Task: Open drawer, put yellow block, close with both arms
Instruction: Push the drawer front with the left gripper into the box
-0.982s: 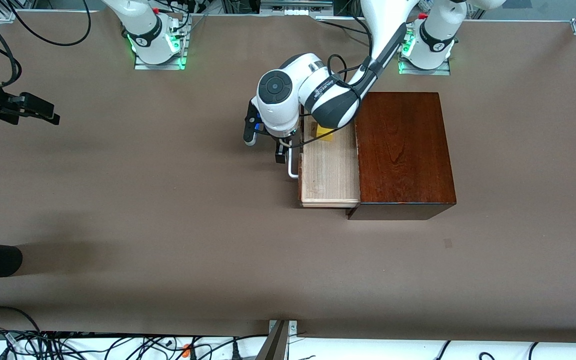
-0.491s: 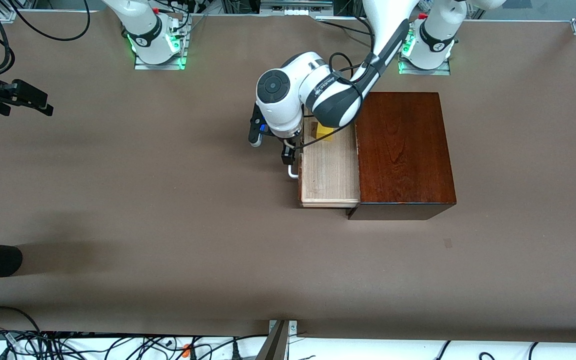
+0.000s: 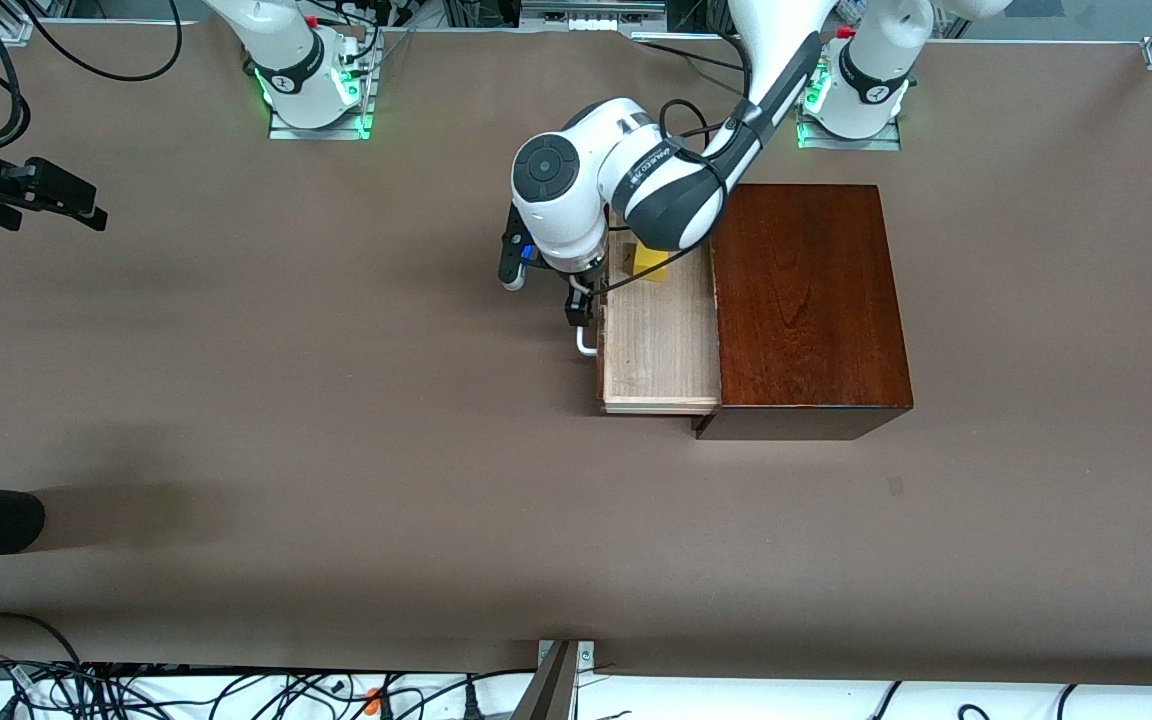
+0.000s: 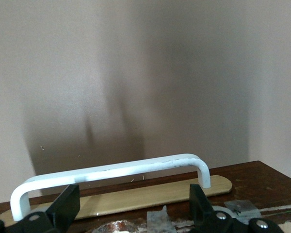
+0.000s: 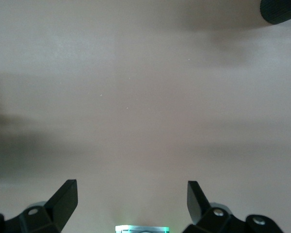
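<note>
On the desk (image 3: 336, 400) sits the box (image 3: 808, 300), its drawer (image 3: 658, 345) pulled out with the block (image 3: 649, 262) inside. Left tool (image 3: 581, 300), fingers spread, hangs at the handle (image 4: 111, 170), touching nothing. Right tool (image 3: 56, 195) waits spread over bare desk, well apart. To close well, press squarely on the drawer front, both arms together.

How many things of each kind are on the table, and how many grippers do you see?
Wooden box with open drawer: 1
Yellow block, in the drawer: 1
Grippers, both open: 2, left gripper at the drawer handle, right gripper over the table
Total: 4
</note>
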`<control>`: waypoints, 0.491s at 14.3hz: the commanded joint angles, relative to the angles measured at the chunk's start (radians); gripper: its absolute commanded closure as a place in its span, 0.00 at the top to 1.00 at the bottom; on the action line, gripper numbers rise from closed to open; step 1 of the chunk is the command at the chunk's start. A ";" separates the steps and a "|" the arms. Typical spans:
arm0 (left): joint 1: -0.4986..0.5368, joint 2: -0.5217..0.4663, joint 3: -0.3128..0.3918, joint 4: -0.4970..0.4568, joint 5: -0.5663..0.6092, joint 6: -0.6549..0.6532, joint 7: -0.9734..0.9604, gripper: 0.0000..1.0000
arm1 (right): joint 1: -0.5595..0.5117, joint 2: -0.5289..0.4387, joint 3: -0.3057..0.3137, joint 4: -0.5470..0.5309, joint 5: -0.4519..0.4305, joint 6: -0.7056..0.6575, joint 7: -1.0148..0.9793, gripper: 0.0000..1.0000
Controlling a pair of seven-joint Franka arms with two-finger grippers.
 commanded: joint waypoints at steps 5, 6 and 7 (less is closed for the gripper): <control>0.008 -0.061 0.012 -0.068 0.114 -0.160 -0.111 1.00 | -0.010 -0.012 0.025 -0.011 -0.017 0.002 -0.006 1.00; 0.008 -0.063 0.012 -0.068 0.122 -0.177 -0.128 1.00 | -0.009 -0.009 0.025 -0.010 -0.023 0.002 -0.009 1.00; 0.010 -0.067 0.014 -0.068 0.122 -0.189 -0.136 1.00 | -0.009 -0.007 0.027 -0.002 -0.023 0.001 -0.006 1.00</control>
